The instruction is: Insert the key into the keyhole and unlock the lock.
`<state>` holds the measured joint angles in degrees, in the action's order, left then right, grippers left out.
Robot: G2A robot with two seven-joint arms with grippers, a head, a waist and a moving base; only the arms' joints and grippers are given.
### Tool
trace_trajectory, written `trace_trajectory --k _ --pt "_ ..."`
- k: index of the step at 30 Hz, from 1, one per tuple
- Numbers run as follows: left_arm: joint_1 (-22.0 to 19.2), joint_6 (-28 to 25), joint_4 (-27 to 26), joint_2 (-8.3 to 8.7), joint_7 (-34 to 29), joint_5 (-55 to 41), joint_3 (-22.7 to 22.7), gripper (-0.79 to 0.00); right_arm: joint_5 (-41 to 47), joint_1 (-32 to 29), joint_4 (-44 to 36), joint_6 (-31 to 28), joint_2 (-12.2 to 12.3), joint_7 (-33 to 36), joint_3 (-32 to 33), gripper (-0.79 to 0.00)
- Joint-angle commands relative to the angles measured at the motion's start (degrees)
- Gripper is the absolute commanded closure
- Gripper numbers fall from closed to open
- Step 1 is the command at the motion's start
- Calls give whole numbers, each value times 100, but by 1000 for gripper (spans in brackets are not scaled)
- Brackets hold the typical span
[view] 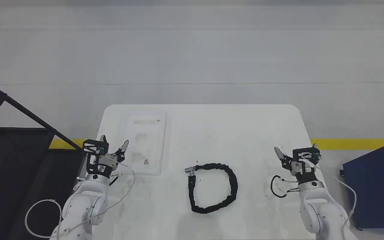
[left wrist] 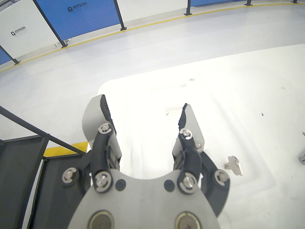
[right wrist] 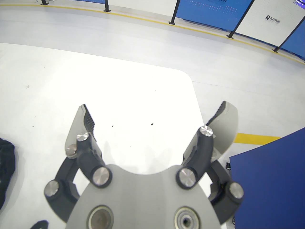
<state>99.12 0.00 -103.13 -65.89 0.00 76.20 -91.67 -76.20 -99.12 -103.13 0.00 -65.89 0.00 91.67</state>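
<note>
Black fabric sheathed the chain lock, which lay curled in an open loop on the white desk at its front middle, the metal end of the chain pointing toward the left arm's side. A dark edge of the same sleeve showed in the right wrist view. On either flank, slightly farther out, both arms hung over the desk's side edges. The left tool was held with its fingers spread wide and nothing between the ribbed pads. The right tool was likewise splayed open and empty, well apart from the lock. The key, a small silver piece, rested flat on a shallow white tray near its front edge, just beside the left tool on the side toward the lock and touching neither tool. The tray ran back along the desk's left portion. Beyond the desk stretched pale grey floor crossed by a yellow line, with blue and white fence panels standing behind it.
</note>
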Motion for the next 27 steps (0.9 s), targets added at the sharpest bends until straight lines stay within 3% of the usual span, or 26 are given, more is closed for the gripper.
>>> trace_trajectory --k 1,13,14,20,25,27 --pt "0 0 0 0 0 0 0 -569 0 0 0 0 0 0 0 -784" --pt "0 0 0 0 0 0 0 -569 0 0 0 0 0 0 0 -785" --pt "-12 -15 -26 1 23 3 -8 -785 0 0 0 0 0 0 0 -785" --pt "-59 -438 -245 63 104 520 -319 -785 0 0 0 0 0 0 0 -785" --pt "-117 -1428 -650 130 20 445 -580 -785 0 0 0 0 0 0 0 -785" --pt "-73 -2268 -807 168 -161 62 -646 -785 0 0 0 0 0 0 0 -785"
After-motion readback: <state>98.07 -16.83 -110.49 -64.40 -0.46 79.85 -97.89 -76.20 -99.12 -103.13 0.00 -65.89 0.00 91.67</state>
